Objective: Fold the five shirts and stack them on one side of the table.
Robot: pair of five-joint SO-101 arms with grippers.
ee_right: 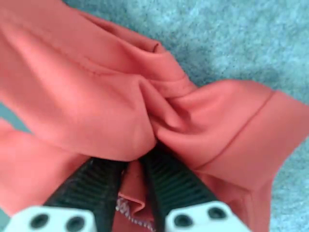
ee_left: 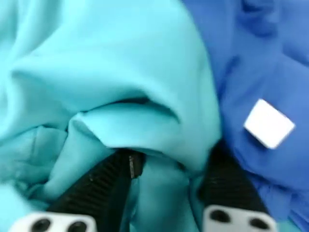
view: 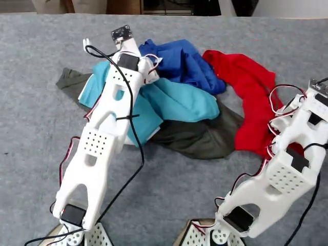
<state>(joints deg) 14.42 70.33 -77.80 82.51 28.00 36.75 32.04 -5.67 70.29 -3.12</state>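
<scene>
The unfolded shirts (view: 195, 138) lay heaped at the middle of the desk (view: 41, 154). The left tool (ee_left: 164, 188) straddled a fold of the turquoise shirt (view: 179, 100), jaws apart, and the right tool (ee_right: 133, 188) was clamped on the red shirt (view: 251, 102). Separating the heap seemed the step in hand; next, the red one needed drawing clear and flattening.

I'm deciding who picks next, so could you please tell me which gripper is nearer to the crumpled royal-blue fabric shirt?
Left. The left gripper straddles the turquoise fabric shirt right beside the royal-blue shirt; the right gripper grips the red fabric shirt, farther off.
</scene>
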